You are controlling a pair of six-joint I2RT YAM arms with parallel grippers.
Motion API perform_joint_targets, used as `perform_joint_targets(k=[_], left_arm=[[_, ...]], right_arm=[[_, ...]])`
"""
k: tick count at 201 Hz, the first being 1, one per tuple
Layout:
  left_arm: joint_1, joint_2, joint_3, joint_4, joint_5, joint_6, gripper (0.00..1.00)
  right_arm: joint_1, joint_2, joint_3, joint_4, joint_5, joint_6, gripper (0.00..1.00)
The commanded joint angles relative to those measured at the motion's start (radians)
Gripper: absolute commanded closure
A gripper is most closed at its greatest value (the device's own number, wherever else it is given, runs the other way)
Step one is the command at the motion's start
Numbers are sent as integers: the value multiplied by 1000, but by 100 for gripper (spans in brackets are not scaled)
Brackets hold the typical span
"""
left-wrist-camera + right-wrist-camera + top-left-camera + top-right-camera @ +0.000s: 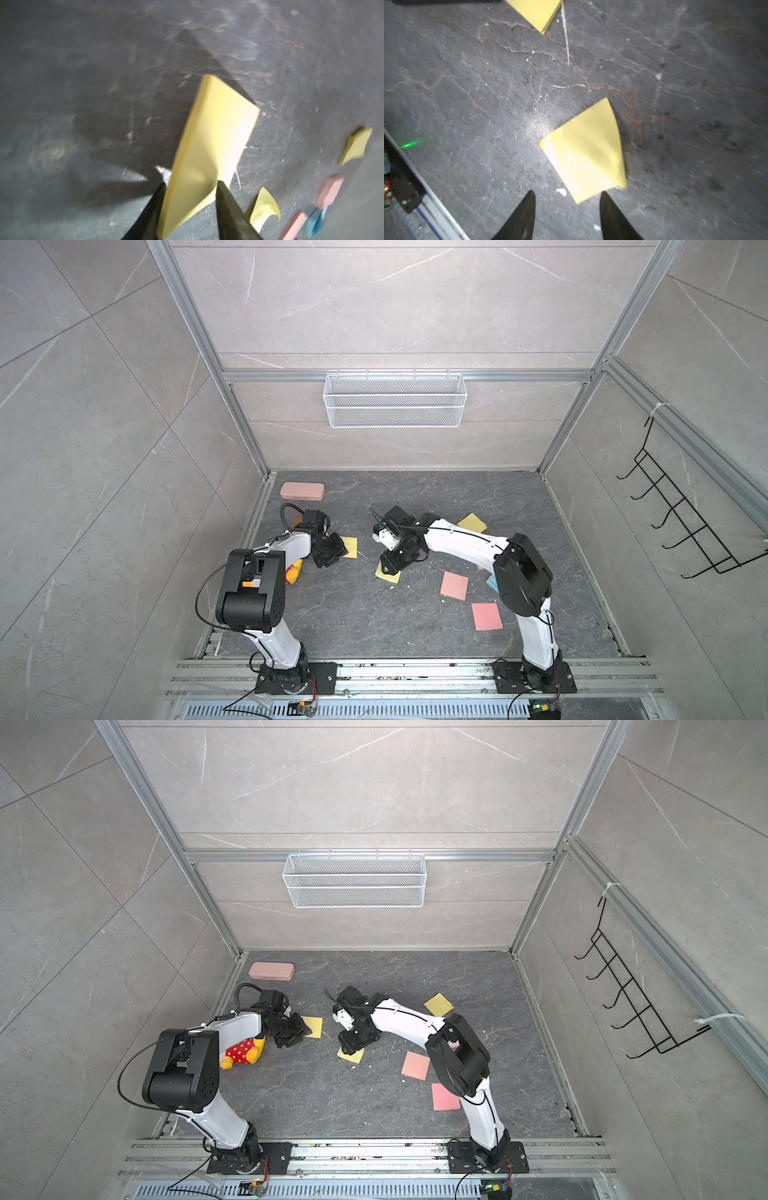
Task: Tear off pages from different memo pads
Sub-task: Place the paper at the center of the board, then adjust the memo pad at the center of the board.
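A yellow memo pad (351, 546) (315, 1026) lies tilted at the left of the dark table. My left gripper (340, 551) (191, 182) is low over its near edge, open, and the pad (216, 133) runs between the two fingers. A single yellow page (388, 575) (585, 151), slightly curled, rests on the table just ahead of my right gripper (390, 565) (568, 191). That gripper is open and holds nothing. Another yellow pad (472, 523) sits at the back right. A pink pad (454, 585) and a second pink square (486, 616) lie front right.
A pink case (302, 491) rests at the back left corner. A red and yellow plush toy (243, 1052) lies under the left arm. A blue pad (491, 583) peeks out beside the right arm. A wire basket (395, 400) hangs on the back wall.
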Motion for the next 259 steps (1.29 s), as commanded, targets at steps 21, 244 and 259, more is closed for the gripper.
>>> perform_joint_targets(k=[21,244,259], left_arm=[[-21,-84,50,-149,-190,6,44],[-764,117,332,-76,-7,78,46],[-745,99,315,-69,-6,75,46]], right_arm=[[-103,-277,-229,44,19,198,50],[-451,-373,-706,293,-67,404,49],[-407,-313,-622,285,-65,389,50]])
